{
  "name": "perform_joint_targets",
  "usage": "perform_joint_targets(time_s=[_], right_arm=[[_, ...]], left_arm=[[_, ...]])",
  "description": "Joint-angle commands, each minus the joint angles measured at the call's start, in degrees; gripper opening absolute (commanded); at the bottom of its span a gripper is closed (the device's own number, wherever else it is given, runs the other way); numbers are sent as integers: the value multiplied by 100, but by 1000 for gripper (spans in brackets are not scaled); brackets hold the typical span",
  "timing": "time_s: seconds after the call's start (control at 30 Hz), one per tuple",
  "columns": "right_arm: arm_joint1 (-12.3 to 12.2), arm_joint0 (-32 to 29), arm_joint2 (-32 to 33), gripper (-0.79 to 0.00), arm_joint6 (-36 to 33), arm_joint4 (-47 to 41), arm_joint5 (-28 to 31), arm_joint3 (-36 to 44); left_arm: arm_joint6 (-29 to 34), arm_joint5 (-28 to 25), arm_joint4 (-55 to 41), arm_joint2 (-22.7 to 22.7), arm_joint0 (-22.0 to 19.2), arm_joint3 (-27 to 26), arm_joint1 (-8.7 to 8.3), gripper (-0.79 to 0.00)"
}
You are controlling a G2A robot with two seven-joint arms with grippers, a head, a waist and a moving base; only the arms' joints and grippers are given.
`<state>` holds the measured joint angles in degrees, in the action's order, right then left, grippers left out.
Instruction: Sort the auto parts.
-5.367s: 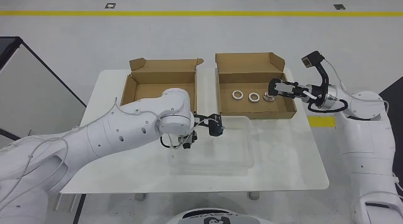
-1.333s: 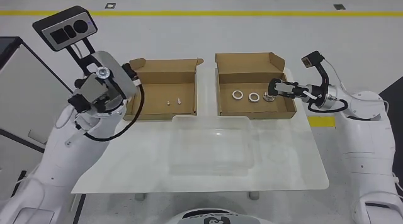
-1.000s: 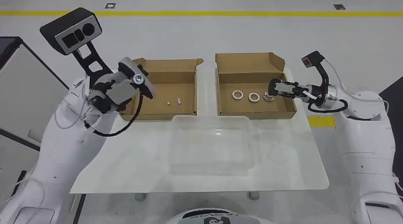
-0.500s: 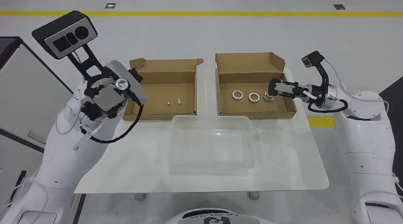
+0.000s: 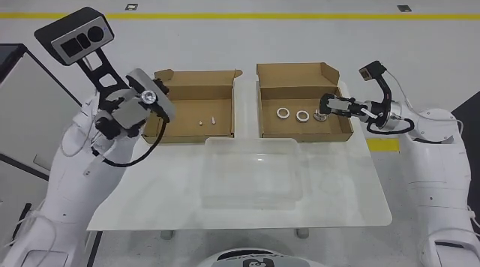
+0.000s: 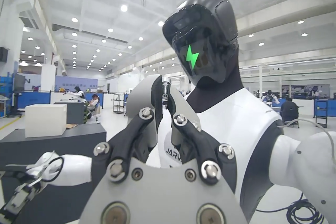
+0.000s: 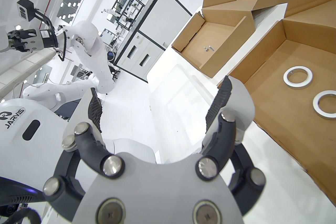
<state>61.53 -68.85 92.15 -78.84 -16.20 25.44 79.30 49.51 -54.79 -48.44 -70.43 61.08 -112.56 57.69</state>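
On the white surface [image 5: 337, 192] stand two open cardboard boxes side by side, and in front of them, nearer to the robot, lies a clear plastic tray [image 5: 251, 177]. The left box [image 5: 180, 113] has two small metal parts on its floor, one [image 5: 202, 122] just beside the other [image 5: 213, 120]. The right box [image 5: 285, 128] holds a flanged metal part and two flat metal rings, the first [image 5: 284, 113] near the second [image 5: 302, 115] but not touching it.

The left gripper [image 6: 163, 96] is lifted high, off the left side of the surface, near the outer wall of the left box as seen from above, and it is turned toward the robot's head. Its two fingers are pressed almost together and they pinch a small threaded bolt [image 6: 165, 86] between the black pads. The bolt stands upright at the fingertips, with its top end showing a little above them. From the top view I see this gripper [image 5: 148, 97] facing up to the camera.

The right gripper [image 7: 157, 100] is over the right end of the right box, just beside the second ring. Its fingers are spread wide and nothing is between them. In the top view it [image 5: 324, 108] is seen inside the outline of the box. It is well above the cardboard floor.
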Motion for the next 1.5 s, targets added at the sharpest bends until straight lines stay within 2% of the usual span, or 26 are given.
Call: perform_joint_targets(time_s=[0.0, 0.2, 0.6, 1.2, 1.3, 1.47], right_arm=[[0, 0, 0, 0, 0, 0, 0, 0], [0, 0, 0, 0, 0, 0, 0, 0], [0, 0, 0, 0, 0, 0, 0, 0], [0, 0, 0, 0, 0, 0, 0, 0], [0, 0, 0, 0, 0, 0, 0, 0], [0, 0, 0, 0, 0, 0, 0, 0]], left_arm=[[45, 47, 257, -63, 39, 26, -2, -785], [97, 102, 565, -139, 84, 9, 11, -785], [-12, -10, -259, -32, 109, -71, 96, -785], [-4, -2, -272, -33, 100, -84, 100, -785], [-77, 339, 157, -166, 170, -59, 88, -785], [-73, 1238, 1720, -657, 401, -76, 17, -785]])
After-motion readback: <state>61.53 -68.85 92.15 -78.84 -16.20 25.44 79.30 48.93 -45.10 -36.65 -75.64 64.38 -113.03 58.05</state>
